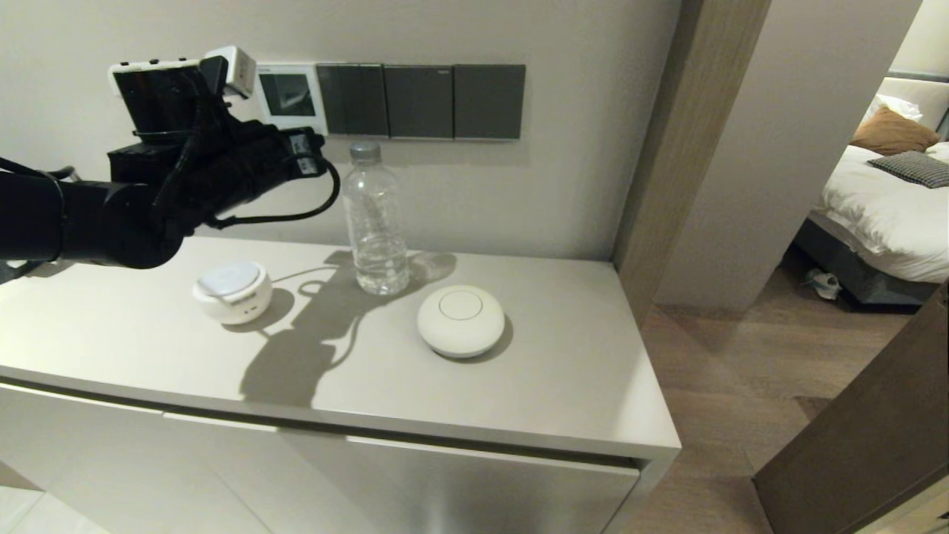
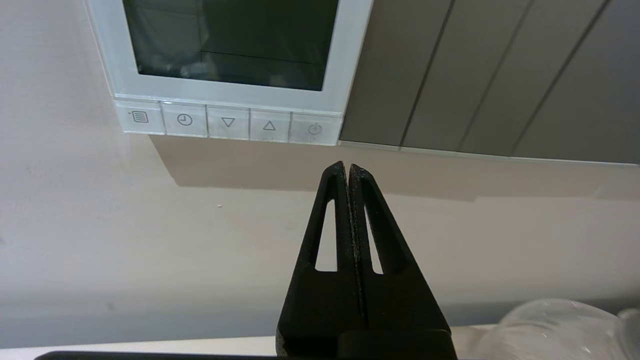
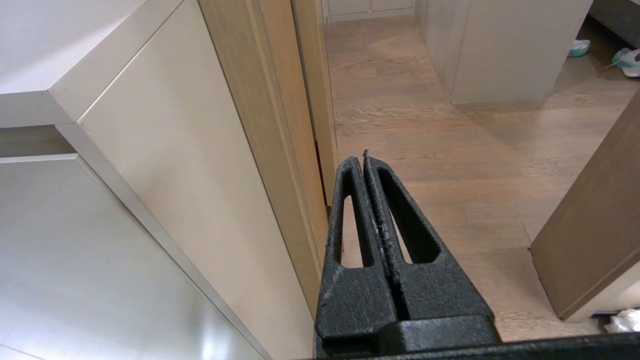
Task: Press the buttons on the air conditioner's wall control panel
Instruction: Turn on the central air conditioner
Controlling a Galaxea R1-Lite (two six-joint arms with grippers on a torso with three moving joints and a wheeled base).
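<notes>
The white wall control panel with a dark screen hangs on the wall left of three dark grey switch plates. In the left wrist view the panel shows close up, with its row of pale buttons along the bottom edge. My left gripper is shut and empty, its tips just below the row, under the rightmost power button and apart from it. In the head view the left gripper is raised just below the panel. My right gripper is shut and empty, parked low beside the cabinet, outside the head view.
Three dark grey switch plates sit right of the panel. On the cabinet top stand a clear water bottle, a small white lidded device and a round white puck. A doorway and bed lie to the right.
</notes>
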